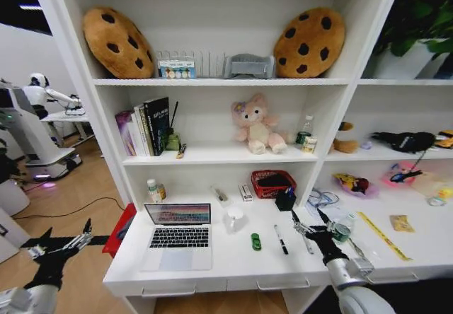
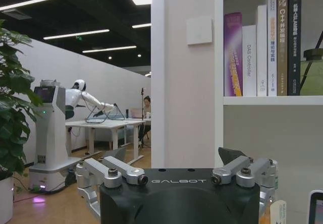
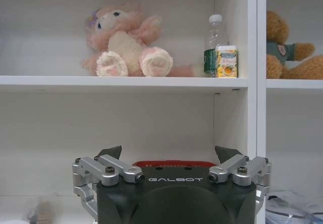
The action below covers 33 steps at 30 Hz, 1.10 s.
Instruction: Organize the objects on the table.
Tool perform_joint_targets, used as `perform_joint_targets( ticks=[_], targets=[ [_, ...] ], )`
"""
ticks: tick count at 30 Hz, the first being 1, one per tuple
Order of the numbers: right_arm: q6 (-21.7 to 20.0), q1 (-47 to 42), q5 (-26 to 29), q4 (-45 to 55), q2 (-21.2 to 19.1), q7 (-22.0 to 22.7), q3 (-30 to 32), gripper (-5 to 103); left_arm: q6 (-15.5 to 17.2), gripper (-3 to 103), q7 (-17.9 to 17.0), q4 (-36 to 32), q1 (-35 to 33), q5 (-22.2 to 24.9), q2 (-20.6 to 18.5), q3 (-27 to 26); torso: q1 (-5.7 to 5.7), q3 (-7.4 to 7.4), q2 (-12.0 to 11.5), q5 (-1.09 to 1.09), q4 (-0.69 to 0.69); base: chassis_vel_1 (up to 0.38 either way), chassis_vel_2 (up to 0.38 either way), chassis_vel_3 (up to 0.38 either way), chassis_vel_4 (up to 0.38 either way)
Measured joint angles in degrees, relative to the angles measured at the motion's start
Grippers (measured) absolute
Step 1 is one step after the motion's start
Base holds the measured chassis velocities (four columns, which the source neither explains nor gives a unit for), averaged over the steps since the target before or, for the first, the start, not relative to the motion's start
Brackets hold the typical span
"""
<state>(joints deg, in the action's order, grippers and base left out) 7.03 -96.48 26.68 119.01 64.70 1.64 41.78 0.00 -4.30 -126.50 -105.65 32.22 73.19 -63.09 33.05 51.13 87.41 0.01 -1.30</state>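
Observation:
On the white table (image 1: 233,263) an open silver laptop (image 1: 178,235) sits at the left. To its right are a white mug (image 1: 233,218), a tiny green toy (image 1: 255,241) and a black marker (image 1: 281,240). A black pen cup (image 1: 285,199) stands farther back, a small bottle (image 1: 153,190) behind the laptop, and a yellow ruler (image 1: 382,235) lies at the right. My right gripper (image 1: 309,221) (image 3: 169,152) hovers open and empty over the desk, just right of the marker. Off the desk's left end, my left gripper (image 1: 62,240) (image 2: 174,156) is open beside the shelf post.
A red basket (image 1: 272,183) sits at the back of the desk beside the pen cup. Shelves above hold books (image 1: 145,126), a pink plush (image 1: 258,123), bottles (image 1: 306,134) and cookie cushions (image 1: 117,42). Another robot (image 1: 32,126) stands at the far left. A red box (image 1: 120,230) sits at the desk's left end.

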Motion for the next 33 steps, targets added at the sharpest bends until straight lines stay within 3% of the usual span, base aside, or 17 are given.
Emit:
perform_joint_targets(
  ticks=[5,9,12,13,21,23,25,26,28,32,33],
  targets=[
    [0.47,-0.10,-0.12,-0.09,0.70,0.36,-0.30,100,1.11,103,0.69,-0.41,-0.48,0.06,-0.62,0.20,0.06,0.02,-0.02,0.00,0.00,-0.157,0.134,0.131,-0.133],
    [0.63,-0.43,0.06,-0.09,0.90,0.51,-0.02,100,1.44,94,1.98,-0.79,-0.98,-0.46,-2.89,1.01,0.01,0.00,-0.01,-0.03,0.01,-0.014,0.019,0.015,-0.006],
    [0.83,-0.63,0.30,-0.26,1.38,0.77,0.55,100,1.58,78,4.16,-1.09,-1.24,-1.37,-7.13,1.76,-0.06,-0.02,0.03,-0.02,0.00,0.033,-0.039,-0.035,0.035],
    [0.83,-0.63,0.30,-0.26,1.38,0.77,0.55,100,1.58,78,4.16,-1.09,-1.24,-1.37,-7.13,1.76,-0.06,-0.02,0.03,-0.02,0.00,0.071,-0.059,-0.065,0.056],
    [1.48,-0.83,0.81,-1.22,2.56,0.93,1.47,100,3.13,45,4.66,-2.00,-1.47,-0.05,-17.48,3.65,0.00,0.00,0.01,-0.02,0.00,0.006,-0.006,-0.006,0.007],
    [1.51,-0.73,0.81,-1.38,2.67,0.96,1.39,100,3.38,45,4.67,-2.09,-1.50,0.04,-19.18,3.65,0.01,0.00,0.01,-0.02,-0.01,0.000,0.000,0.000,0.000],
    [1.53,-0.46,0.73,-1.81,3.00,1.02,0.87,100,4.02,29,4.70,-2.75,-2.28,0.88,-23.69,3.26,0.02,0.01,-0.01,-0.02,-0.01,0.000,0.000,0.000,0.000],
    [1.53,-0.46,0.73,-1.81,3.00,1.02,0.87,100,4.02,29,4.70,-2.75,-2.28,0.88,-23.69,3.26,0.02,0.01,-0.01,-0.02,-0.01,0.000,0.000,0.000,0.000],
    [1.53,-0.23,0.73,-2.21,2.95,1.02,0.47,100,4.37,18,5.01,-3.36,-3.68,1.83,-28.08,2.91,0.01,0.00,0.00,-0.01,0.00,0.000,0.000,0.000,0.000],
    [1.53,0.11,0.82,-2.58,2.57,1.02,0.44,100,4.40,12,5.10,-3.24,-4.20,1.93,-31.68,2.93,0.01,0.00,0.00,-0.02,0.00,0.000,0.000,0.000,0.000],
    [1.53,0.41,0.97,-2.81,2.38,1.04,0.47,100,4.43,7,5.11,-2.87,-4.30,2.08,-34.01,2.96,0.01,0.00,0.00,-0.01,0.00,0.000,0.000,0.000,0.000]
  ],
)
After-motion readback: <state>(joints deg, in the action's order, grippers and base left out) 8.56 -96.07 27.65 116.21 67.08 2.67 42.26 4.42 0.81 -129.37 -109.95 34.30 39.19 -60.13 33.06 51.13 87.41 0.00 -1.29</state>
